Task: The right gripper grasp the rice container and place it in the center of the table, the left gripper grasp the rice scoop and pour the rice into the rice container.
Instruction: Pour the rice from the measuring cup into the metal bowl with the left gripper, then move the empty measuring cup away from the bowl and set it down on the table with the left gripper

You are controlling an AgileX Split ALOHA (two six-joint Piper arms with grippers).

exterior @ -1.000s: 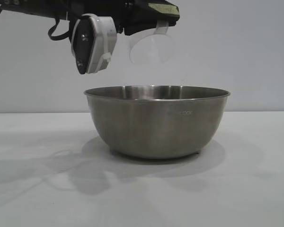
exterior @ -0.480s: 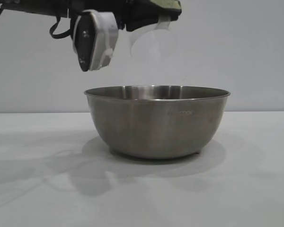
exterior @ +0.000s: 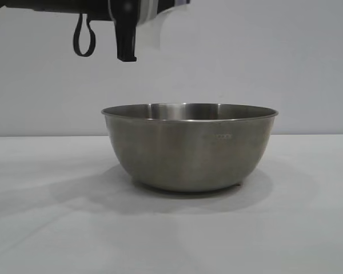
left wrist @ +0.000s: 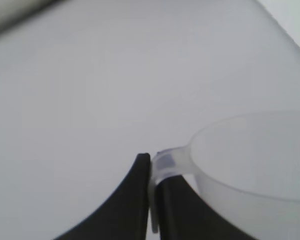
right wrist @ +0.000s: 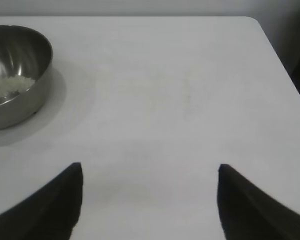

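A: Where's the rice container rel. to the left end effector?

B: Below it and off to the exterior view's right. The bowl sits on the white worktop near centre frame; the left end effector hangs up at the top edge, over the bowl's left rim or a bit outside it. Can't tell which.

A: State of it?

B: Pressed together, pinching the loop handle of the rice scoop. In the wrist view the handle is squeezed between the two black fingers, cup body sticking out to one side. No grains visible in the part of the scoop that shows.

A: So the pour's done?

B: Prob. yes. The right wrist view shows rice as a small off-white heap on the bowl's inner wall and floor. Next move, my guess: take the scoop away from the bowl and set it down, so what matters is that the scoop is high and clear of the rim.

A: Right side?

B: Right end effector spread wide, empty, hovering over bare worktop, bowl well off to one side of it. Left arm is the nearer one.

A: Materials?

B: Bowl: brushed steel, round, thin rolled rim, small foot, rigid. Scoop: translucent plastic, light, thin-walled. Worktop: matte, smooth.
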